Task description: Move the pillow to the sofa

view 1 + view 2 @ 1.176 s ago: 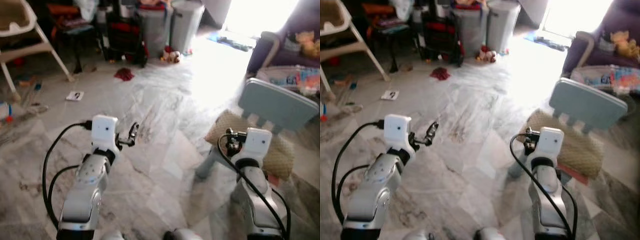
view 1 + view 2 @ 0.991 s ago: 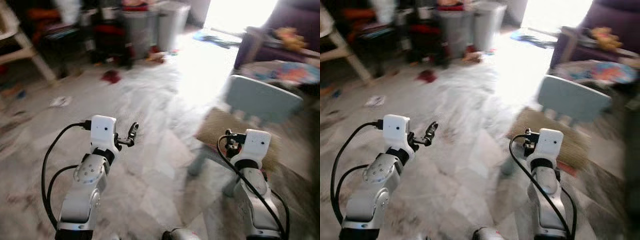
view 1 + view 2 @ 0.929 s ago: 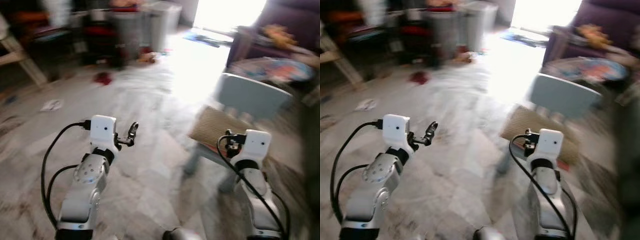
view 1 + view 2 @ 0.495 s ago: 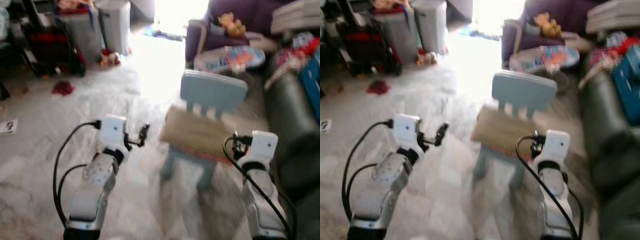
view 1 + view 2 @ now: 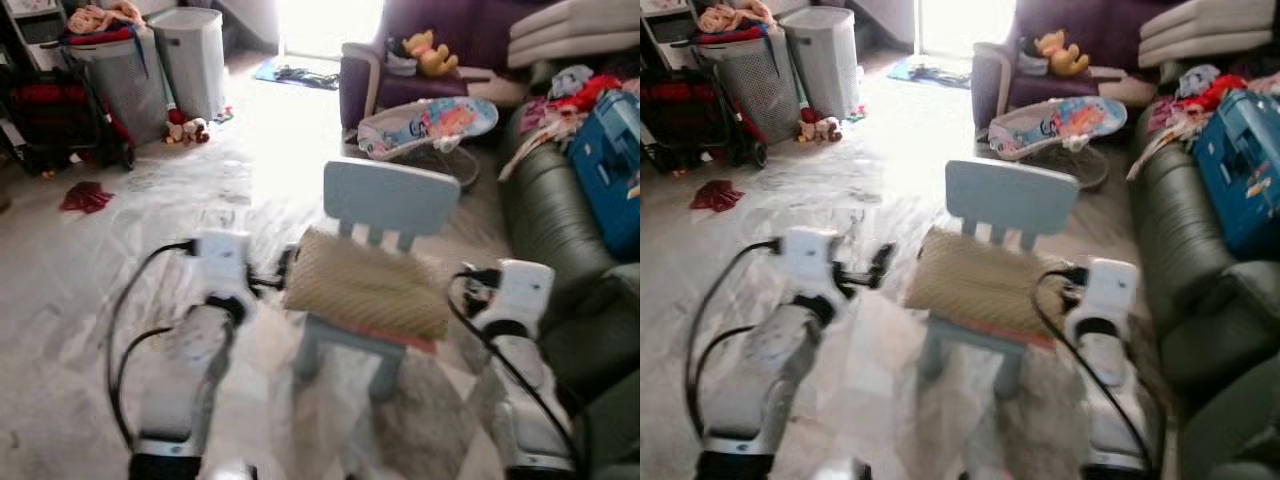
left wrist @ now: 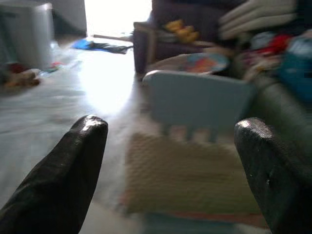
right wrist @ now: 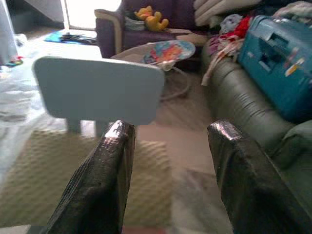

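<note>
Now we face the tan woven pillow (image 5: pixel 368 283), which lies flat across the seat of a small pale-blue child's chair (image 5: pixel 390 197), overhanging the seat's sides and reaching back to the chair's backrest. Our left gripper (image 6: pixel 170 161) hangs just off the pillow's left end with its two fingers spread wide and nothing between them. Our right gripper (image 7: pixel 168 161) is near the pillow's right end, its fingers parted as well and empty, the backrest and pillow showing past them. Neither gripper touches the pillow yet.

We judge that we are in the approach step: lined up on the pillow, with the grasp not yet made. The dark green sofa (image 5: pixel 1200 300) stands just to our right, carrying a blue case (image 5: pixel 1240 165) and a heap of clothes towards its far end, while the nearer cushions look free.

The next move, as we see it, calls for bringing both grippers in onto the pillow's two ends, pinching its soft edges, lifting it clear of the backrest, and turning right to the sofa's near cushions.
</note>
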